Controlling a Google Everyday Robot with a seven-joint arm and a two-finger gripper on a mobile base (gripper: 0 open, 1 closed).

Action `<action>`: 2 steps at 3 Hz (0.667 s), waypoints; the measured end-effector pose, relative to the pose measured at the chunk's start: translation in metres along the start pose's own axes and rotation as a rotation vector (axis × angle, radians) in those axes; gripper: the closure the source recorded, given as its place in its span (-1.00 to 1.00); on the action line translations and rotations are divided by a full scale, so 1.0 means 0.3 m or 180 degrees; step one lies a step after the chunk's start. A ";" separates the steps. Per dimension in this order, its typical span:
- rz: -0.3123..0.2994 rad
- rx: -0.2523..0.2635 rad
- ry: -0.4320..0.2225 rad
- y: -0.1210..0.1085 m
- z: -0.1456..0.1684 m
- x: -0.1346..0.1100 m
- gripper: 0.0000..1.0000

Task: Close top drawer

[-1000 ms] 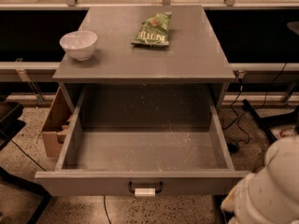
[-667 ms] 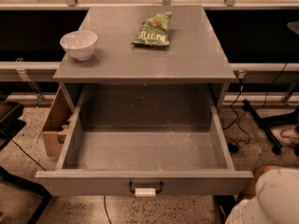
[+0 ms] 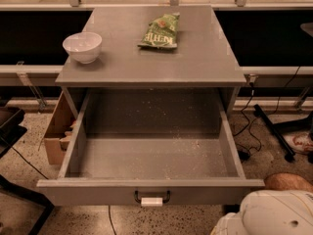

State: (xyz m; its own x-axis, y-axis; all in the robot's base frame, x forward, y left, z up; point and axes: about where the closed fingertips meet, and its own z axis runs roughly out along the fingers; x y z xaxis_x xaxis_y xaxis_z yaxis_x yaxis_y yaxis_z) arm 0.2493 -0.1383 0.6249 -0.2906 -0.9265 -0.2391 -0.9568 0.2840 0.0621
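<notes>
The top drawer (image 3: 151,155) of the grey cabinet is pulled fully out and is empty inside. Its flat grey front (image 3: 98,194) faces me, with a small black handle wrapped in white tape (image 3: 151,199) at the middle. My gripper is out of view. Only a white rounded part of my arm (image 3: 271,214) shows at the bottom right, overlapping the lower right corner of the drawer front.
On the cabinet top (image 3: 195,62) stand a white bowl (image 3: 82,46) at the left and a green snack bag (image 3: 160,32) at the back middle. A cardboard box (image 3: 56,131) sits left of the drawer. Cables (image 3: 247,126) and a chair base (image 3: 279,131) lie on the floor at the right.
The white arm part at the bottom right has sunk lower and shows less. The drawer, bowl and bag have not moved.
</notes>
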 end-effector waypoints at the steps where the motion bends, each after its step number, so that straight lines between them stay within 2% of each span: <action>1: -0.0110 0.0174 -0.0232 -0.100 0.065 -0.130 1.00; 2: -0.0178 0.0373 -0.0421 -0.204 0.114 -0.239 1.00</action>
State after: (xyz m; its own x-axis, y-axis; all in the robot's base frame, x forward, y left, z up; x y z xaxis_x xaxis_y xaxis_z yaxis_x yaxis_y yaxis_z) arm 0.3290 -0.0806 0.6050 -0.2258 -0.9033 -0.3648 -0.9614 0.2670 -0.0662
